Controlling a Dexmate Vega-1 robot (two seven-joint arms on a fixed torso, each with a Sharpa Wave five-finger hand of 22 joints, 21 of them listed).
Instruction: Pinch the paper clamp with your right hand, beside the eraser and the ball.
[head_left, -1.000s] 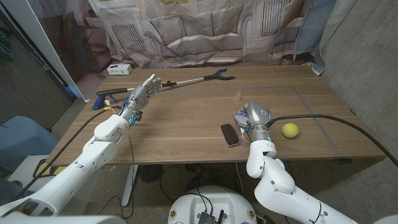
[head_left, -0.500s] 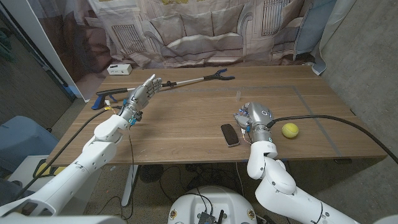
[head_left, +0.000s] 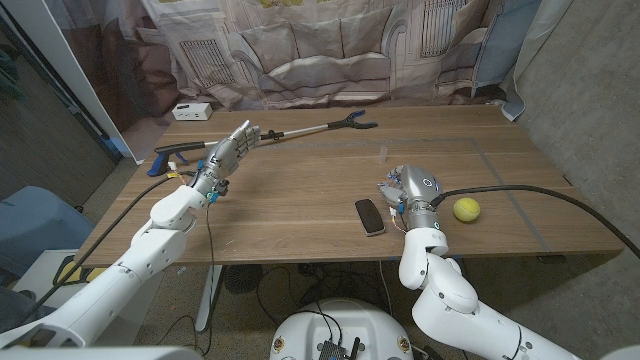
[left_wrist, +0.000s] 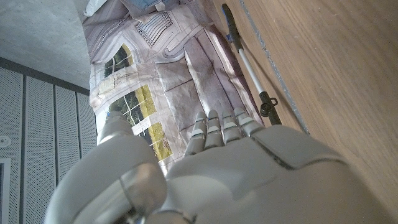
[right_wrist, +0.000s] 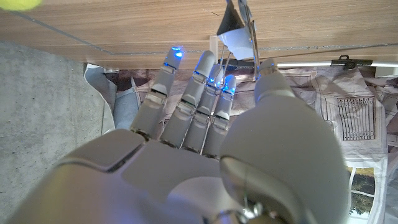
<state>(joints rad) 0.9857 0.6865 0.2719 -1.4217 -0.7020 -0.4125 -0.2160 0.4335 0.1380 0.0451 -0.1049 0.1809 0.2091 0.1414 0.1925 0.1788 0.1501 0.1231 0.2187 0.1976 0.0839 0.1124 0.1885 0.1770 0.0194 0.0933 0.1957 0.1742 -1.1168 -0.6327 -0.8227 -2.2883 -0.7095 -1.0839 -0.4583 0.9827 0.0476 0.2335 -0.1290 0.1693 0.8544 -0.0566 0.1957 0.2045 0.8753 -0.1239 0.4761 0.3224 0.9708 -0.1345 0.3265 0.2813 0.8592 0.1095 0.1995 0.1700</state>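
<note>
I have the eraser nearest me, the ball to its right. Between them my right hand stands, fingers apart, at the paper clamp. I should close thumb and fingertips squarely on its wire handles.

Light: even, soft, indoor; faint shadows on counter.
Focus: head view sharp; right hand blurred close up, fingertips glowing blue.
</note>
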